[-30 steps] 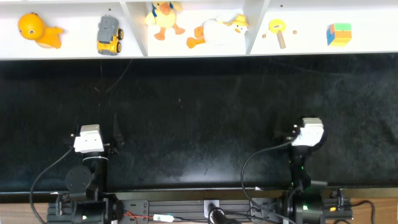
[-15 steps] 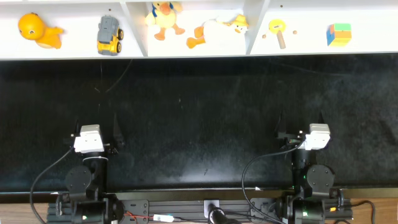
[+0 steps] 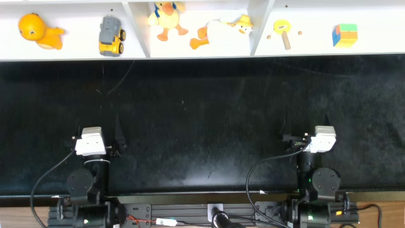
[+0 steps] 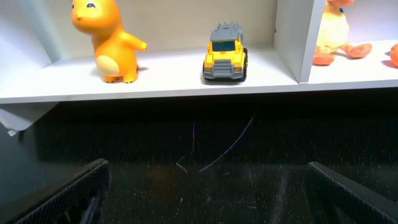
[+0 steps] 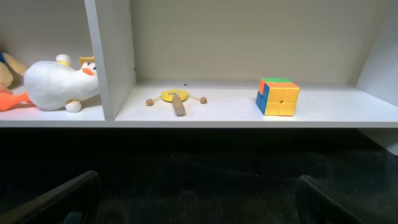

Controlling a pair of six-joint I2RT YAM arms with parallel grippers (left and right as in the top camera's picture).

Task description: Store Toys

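Observation:
All the toys stand in the white shelf along the table's far edge. Its left bay holds an orange dinosaur and a yellow truck. The middle bay has a yellow duck plush and a white duck plush. A yellow rattle drum and a colour cube sit in the right bay. My left gripper and right gripper are held up above the table near their bases, both open and empty, facing the shelf.
A black mat covers the table between the arms and the shelf. White dividers separate the bays. Cables run along the front edge near the arm bases.
The right arm drew back a little toward its base and to the right during the first half second, then stayed still. The left arm and the toys have not moved.

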